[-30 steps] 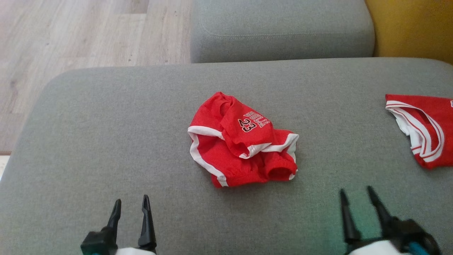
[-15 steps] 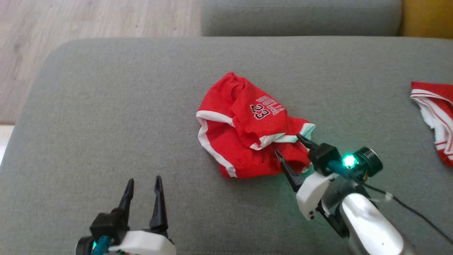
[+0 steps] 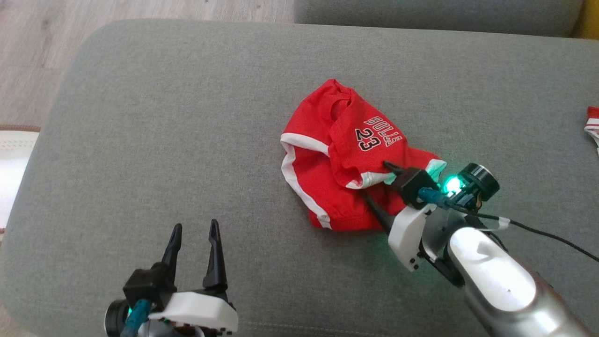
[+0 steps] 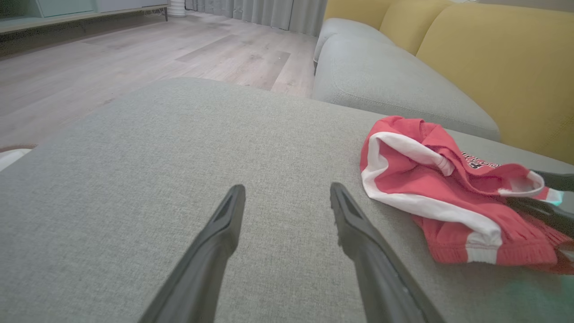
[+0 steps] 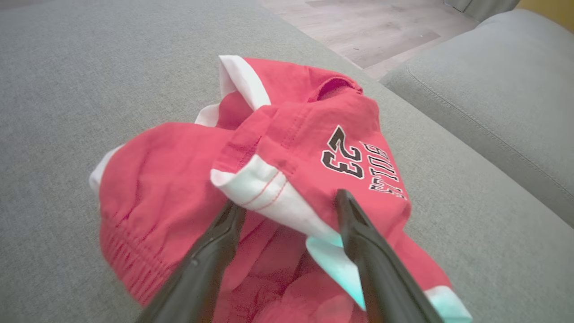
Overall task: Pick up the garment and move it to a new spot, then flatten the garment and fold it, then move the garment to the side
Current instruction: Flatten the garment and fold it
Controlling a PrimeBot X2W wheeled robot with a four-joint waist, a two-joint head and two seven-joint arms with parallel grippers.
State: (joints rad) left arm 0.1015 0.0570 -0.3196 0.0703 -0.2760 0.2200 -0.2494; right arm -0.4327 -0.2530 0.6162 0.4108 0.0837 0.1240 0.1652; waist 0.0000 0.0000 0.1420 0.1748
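The right claw (image 3: 376, 180) stands wide open, straddling a fold of the crumpled red, white-trimmed fabric garment (image 3: 327, 187) lying mid grey fabric sofa cushion (image 3: 164, 117). The left claw (image 3: 195, 225) gapes wide, empty.

The one legible print sits on the red garment (image 3: 337, 159): the word "BULLS" with the number "23" just beneath it — dark characters edged in white, on a raised fold of the crumpled cloth. In the head view both lines slant down to the right. The right wrist view shows the same print on the garment (image 5: 278, 170) turned on its side, with the "23" plain and the word beside it. From the left wrist only a sliver of dark lettering shows — too foreshortened to read.
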